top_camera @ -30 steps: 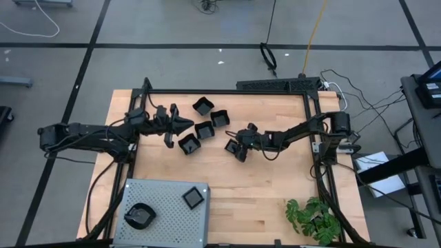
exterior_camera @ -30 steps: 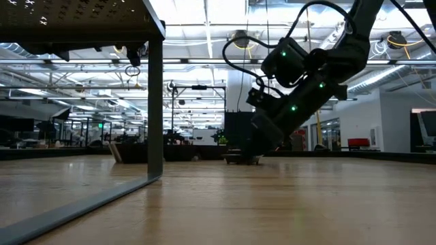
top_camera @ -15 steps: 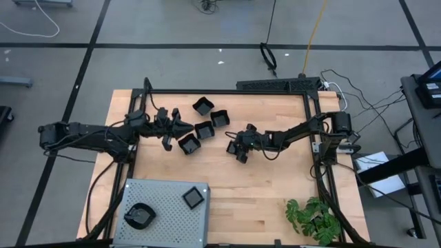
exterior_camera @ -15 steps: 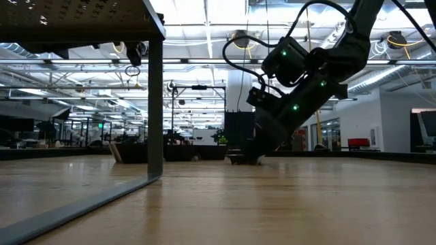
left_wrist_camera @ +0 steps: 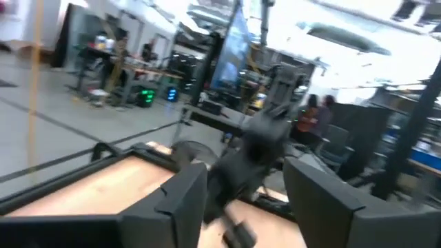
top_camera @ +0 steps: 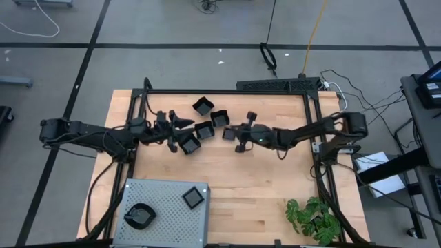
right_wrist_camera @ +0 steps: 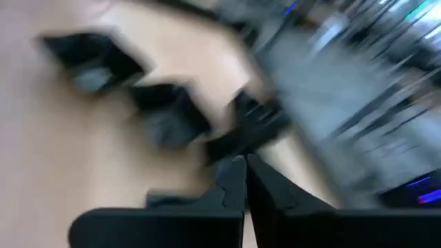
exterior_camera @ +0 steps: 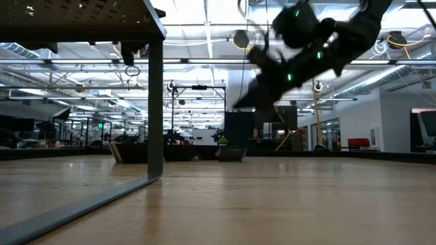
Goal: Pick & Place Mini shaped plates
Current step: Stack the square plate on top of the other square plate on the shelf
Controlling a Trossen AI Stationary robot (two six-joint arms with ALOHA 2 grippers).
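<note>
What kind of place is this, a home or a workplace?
Most likely a robotics lab or open industrial workspace: a wooden table with two robot arms stands on a taped concrete floor, and the low view shows long ceiling lights and distant workstations.

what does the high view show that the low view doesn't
Only the high view shows the left gripper by a cluster of mini shaped plates, plus the grey perforated tray holding two more plates and the green plant.

Only the low view shows the lit room beyond the table and a dark frame post.

Both show the right gripper raised above the wooden table.
</note>
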